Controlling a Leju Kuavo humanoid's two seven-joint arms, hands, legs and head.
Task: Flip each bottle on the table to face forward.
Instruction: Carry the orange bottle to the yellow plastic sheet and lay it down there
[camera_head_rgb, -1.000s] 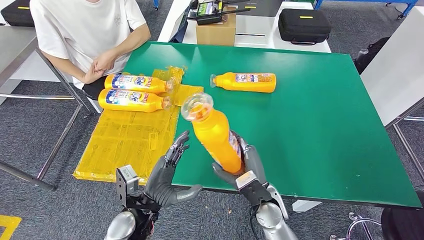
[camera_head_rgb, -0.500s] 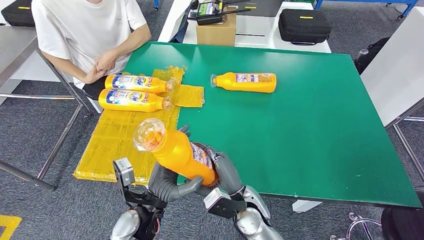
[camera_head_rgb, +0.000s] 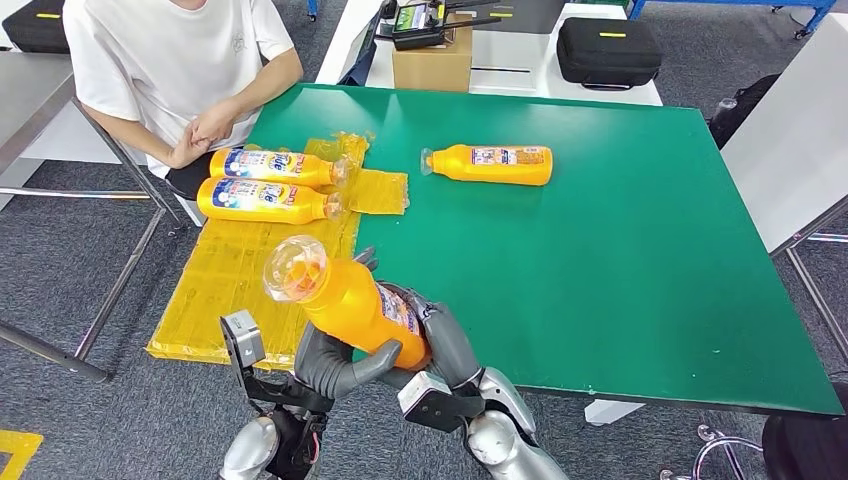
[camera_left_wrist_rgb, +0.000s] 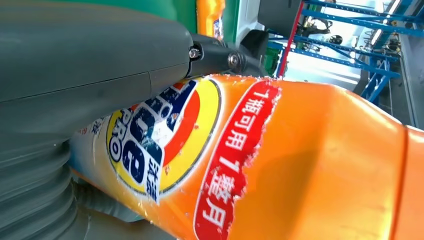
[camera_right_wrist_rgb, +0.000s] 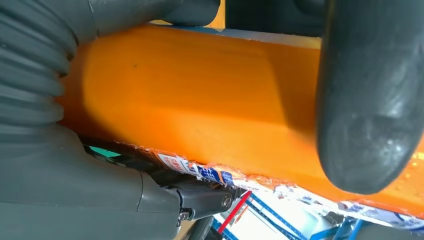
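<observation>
Both hands clamp orange bottle (camera_head_rgb: 352, 302) aloft over near counter (camera_head_rgb: 620, 260) edge: left hand (camera_head_rgb: 335, 362) beneath, right hand (camera_head_rgb: 440, 335) at base. Risk: smooth bottle slips during handover, falls to floor.

You get bright, even overhead light in the head view; the green table (camera_head_rgb: 620, 250) shows only faint shadows, and straight edges bow slightly toward 3 and 9 o'clock. In the left wrist view the held bottle (camera_left_wrist_rgb: 300, 165) is sharp enough to read, while the background at 1 o'clock is washed out. In the right wrist view the left hand (camera_right_wrist_rgb: 370, 95) sits soft and blurred at 3 o'clock.
</observation>
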